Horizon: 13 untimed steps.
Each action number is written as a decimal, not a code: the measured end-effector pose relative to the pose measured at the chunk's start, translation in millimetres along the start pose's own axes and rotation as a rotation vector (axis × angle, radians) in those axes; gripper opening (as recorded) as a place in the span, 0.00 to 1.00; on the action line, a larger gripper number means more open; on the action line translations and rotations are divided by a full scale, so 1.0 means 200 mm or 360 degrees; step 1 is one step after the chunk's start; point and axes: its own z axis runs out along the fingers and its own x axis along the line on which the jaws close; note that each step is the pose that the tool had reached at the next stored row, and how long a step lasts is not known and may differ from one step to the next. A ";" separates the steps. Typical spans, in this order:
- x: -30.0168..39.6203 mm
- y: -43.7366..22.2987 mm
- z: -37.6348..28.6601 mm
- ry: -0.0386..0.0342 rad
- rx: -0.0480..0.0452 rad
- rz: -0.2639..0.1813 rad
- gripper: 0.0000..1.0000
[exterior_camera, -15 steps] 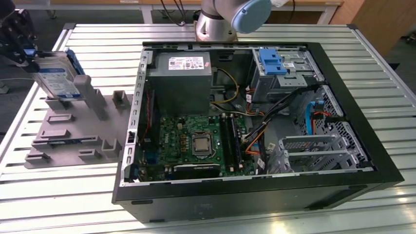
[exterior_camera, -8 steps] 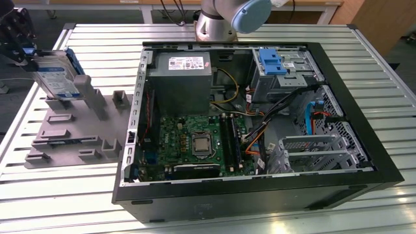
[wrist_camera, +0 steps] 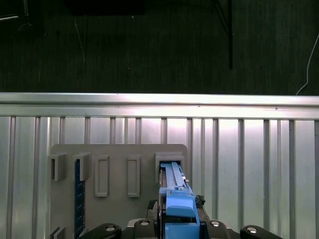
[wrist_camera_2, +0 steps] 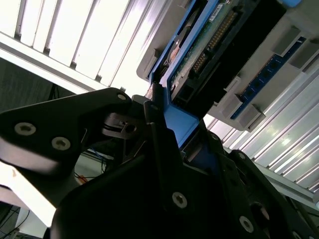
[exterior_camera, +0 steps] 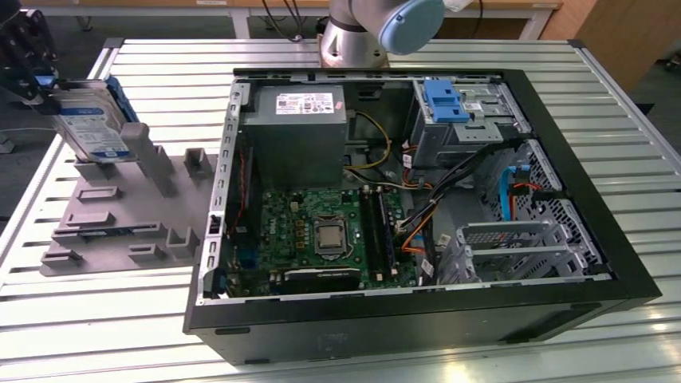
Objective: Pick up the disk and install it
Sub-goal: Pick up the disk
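The disk [exterior_camera: 92, 125], silver with a white-and-blue label and blue side rails, stands tilted on edge over the grey holder plate [exterior_camera: 117, 219] at the exterior view's left. My gripper [exterior_camera: 45, 92] is at its upper end, beside the table's edge, shut on it. In the second wrist view the black fingers [wrist_camera_2: 159, 149] clamp a blue rail of the disk [wrist_camera_2: 197, 59], whose green circuit-board side shows. The first wrist view looks down along the disk [wrist_camera: 173, 181], whose lower end is in a slot of the holder plate [wrist_camera: 117, 152], with the gripper [wrist_camera: 179, 221] closed on its blue rail.
An open computer case [exterior_camera: 426, 323] lies on the slatted metal table [exterior_camera: 96, 319]. Inside are a grey power supply box [exterior_camera: 296, 132], a green motherboard [exterior_camera: 319, 231], cables, an upright blue bracket [exterior_camera: 445, 100] and a metal drive cage [exterior_camera: 511, 247]. The arm's base [exterior_camera: 356, 36] stands behind the case.
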 end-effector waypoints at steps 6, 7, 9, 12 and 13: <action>0.000 0.000 -0.007 0.0000 0.0000 0.0000 0.36; 0.000 0.000 -0.008 0.0000 0.0000 0.0000 0.36; 0.000 0.000 -0.010 0.0000 0.0000 0.0000 0.36; 0.000 0.000 -0.013 0.0000 0.0000 0.0000 0.36; 0.000 0.000 -0.014 0.0000 0.0000 0.0000 0.36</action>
